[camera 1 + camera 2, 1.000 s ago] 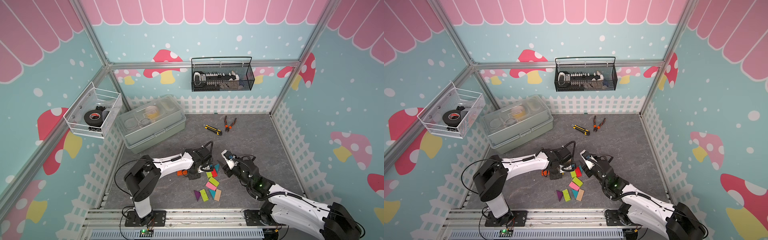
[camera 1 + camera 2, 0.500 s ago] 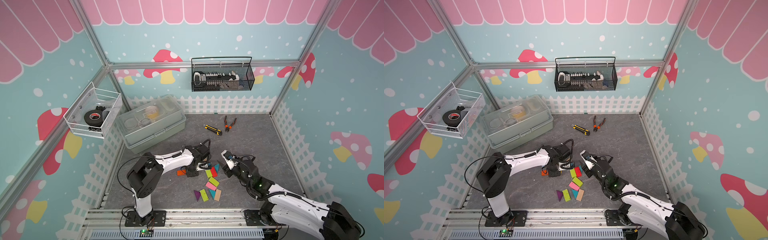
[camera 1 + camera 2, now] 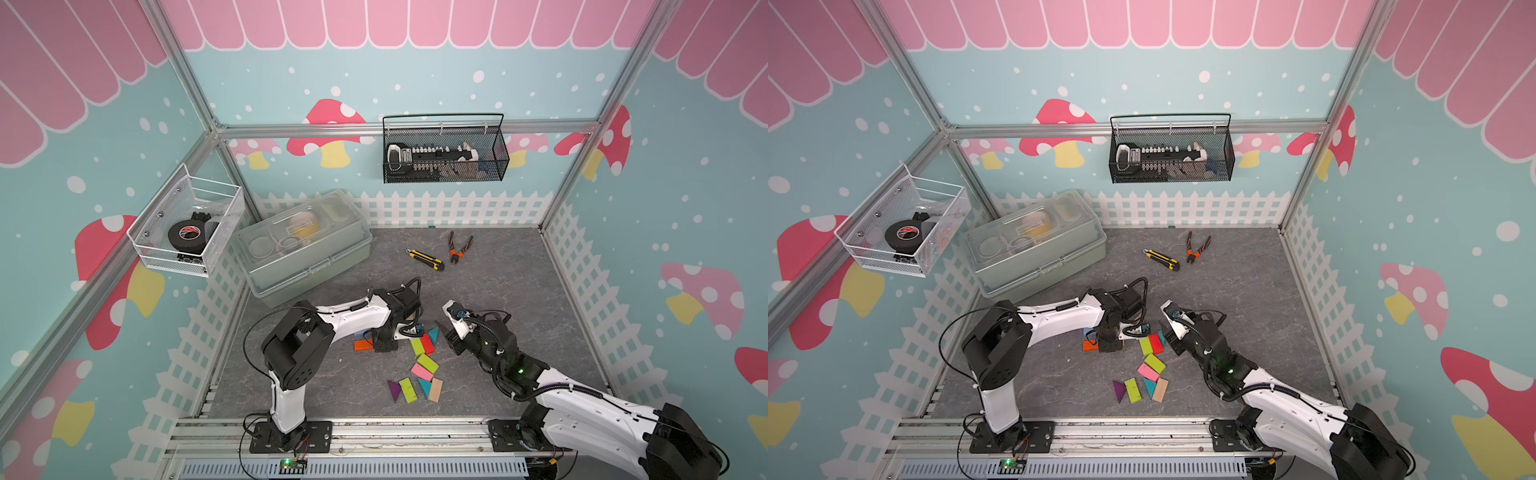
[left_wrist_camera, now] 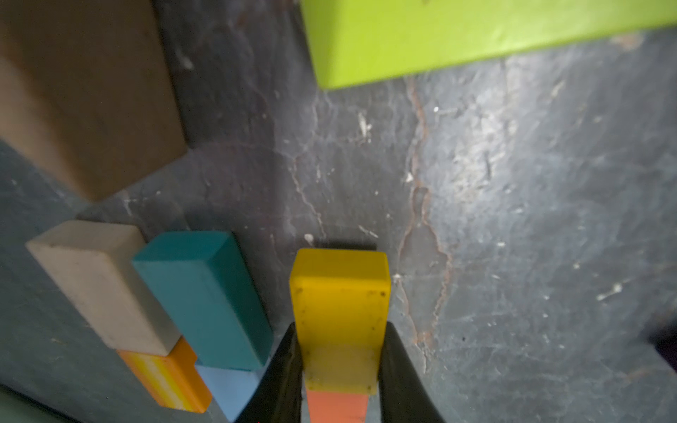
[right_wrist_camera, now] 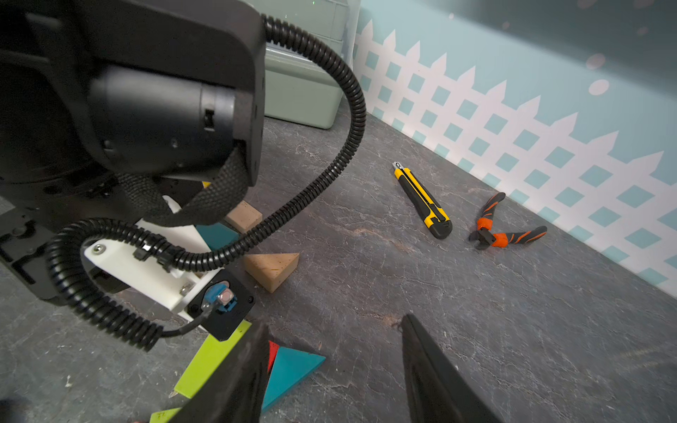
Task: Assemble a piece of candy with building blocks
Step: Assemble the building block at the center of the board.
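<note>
Yellow block (image 4: 340,293): clamped in left gripper (image 4: 339,370), held low beside teal block (image 4: 205,296), presumably for alignment. Right gripper (image 5: 329,370): parted, empty, kept clear.

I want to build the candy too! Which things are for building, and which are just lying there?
For the candy:
- yellow block, held in the left tool
- teal block
- lime green block
- pink block
- purple wedge

Just lying about:
- utility knife
- pliers
- storage box
- tape roll
</note>
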Available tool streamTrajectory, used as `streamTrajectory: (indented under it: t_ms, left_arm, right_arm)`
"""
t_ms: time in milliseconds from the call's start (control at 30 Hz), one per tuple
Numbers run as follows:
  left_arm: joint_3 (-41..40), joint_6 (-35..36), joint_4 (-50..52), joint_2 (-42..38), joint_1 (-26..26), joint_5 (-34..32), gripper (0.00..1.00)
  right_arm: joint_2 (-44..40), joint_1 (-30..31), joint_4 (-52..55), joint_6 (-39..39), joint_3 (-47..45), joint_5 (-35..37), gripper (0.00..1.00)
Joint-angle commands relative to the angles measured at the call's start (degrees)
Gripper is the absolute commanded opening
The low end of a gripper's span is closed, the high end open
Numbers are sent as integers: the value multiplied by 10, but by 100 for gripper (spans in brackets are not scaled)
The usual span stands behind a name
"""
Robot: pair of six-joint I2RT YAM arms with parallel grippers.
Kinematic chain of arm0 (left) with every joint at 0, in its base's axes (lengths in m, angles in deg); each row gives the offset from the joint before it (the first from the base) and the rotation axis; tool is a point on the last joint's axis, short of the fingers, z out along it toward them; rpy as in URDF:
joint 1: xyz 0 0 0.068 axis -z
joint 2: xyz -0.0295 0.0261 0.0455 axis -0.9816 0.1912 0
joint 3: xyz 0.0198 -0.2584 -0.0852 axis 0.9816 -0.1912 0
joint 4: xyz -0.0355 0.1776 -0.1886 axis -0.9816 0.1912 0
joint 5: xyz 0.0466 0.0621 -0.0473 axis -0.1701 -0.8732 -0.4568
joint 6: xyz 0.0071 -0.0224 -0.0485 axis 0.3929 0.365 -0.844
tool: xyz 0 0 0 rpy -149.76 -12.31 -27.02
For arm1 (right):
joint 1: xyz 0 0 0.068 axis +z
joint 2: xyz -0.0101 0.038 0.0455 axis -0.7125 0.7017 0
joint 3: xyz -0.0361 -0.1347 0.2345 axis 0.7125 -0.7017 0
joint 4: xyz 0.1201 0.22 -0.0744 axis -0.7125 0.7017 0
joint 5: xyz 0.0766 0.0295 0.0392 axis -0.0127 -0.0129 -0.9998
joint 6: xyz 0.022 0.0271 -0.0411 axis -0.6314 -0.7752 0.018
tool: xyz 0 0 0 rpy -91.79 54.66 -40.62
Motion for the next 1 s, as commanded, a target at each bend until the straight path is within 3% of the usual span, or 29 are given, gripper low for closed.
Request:
streamTrajectory:
  t_ms: [0, 967]
  left_arm:
    - [12, 23, 10, 6, -5, 8, 22]
    - [-7, 18, -26, -23, -6, -16, 40]
  right_arm:
    - [0, -2, -14, 0, -9, 3, 58]
    - [4, -1, -16, 0, -10, -3, 58]
